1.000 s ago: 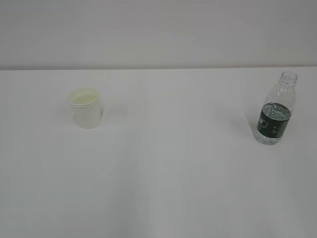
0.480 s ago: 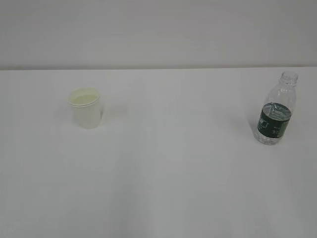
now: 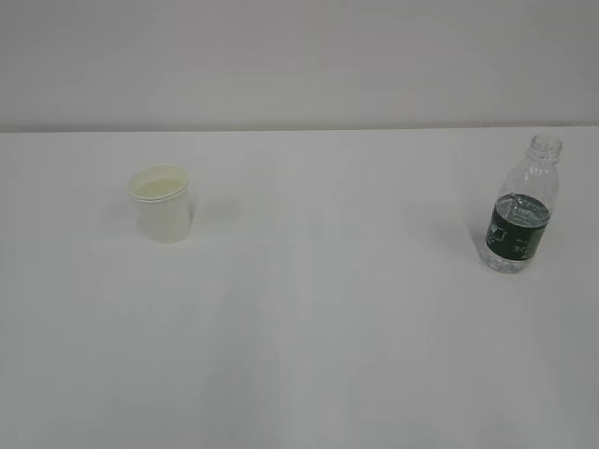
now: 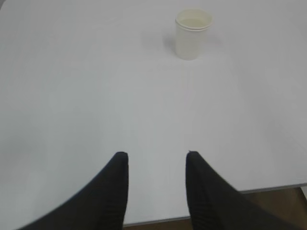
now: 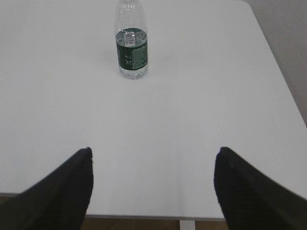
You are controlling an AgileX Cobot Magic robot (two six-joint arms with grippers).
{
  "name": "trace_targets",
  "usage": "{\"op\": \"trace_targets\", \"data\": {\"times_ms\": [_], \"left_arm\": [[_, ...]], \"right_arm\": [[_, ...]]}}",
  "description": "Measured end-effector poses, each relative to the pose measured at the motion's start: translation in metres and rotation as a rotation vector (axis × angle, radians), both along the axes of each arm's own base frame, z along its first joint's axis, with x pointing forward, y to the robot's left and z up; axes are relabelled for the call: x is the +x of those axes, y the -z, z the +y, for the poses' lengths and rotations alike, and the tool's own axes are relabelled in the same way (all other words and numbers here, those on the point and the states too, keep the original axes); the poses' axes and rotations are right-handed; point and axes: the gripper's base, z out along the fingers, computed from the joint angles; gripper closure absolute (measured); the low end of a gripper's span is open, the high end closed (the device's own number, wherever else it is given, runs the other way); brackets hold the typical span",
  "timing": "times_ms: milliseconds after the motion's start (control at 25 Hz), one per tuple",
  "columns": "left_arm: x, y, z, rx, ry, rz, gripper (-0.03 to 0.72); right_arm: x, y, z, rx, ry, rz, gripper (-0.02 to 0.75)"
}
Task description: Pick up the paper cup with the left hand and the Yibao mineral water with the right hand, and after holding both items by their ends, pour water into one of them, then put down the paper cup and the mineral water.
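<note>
White table (image 3: 309,327), paper cup (image 3: 163,203), bottle (image 3: 521,208) upright, both grippers' jaws released.

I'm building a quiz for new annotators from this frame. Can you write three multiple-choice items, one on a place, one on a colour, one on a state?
1. Where does the paper cup stand in the exterior view?
A. left part of the table
B. right beside the bottle
C. lying at the near edge

2. What colour is the label on the Yibao mineral water?
A. red
B. dark green
C. yellow

3. How is the right hand?
A. shut on the bottle
B. shut on the cup
C. open, holding nothing

Answers: 1 A, the cup stands far left of the bottle; 2 B, the band is dark green; 3 C, its fingers stand wide apart over bare table.
</note>
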Motion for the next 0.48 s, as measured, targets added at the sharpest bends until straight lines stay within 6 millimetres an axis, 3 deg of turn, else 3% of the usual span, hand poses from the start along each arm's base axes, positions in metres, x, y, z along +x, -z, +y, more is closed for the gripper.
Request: {"op": "trace_targets", "data": {"times_ms": [200, 480], "left_arm": [[-0.0001, 0.0001, 0.0006, -0.004, -0.029, 0.002, 0.356], [-0.0018, 0.0001, -0.0004, -0.003, -0.204, 0.002, 0.342]], "right_arm": [[0.0001, -0.0001, 0.0, 0.0, 0.0, -0.002, 0.147], [0.0001, -0.0001, 0.0, 0.0, 0.0, -0.002, 0.146]]}}
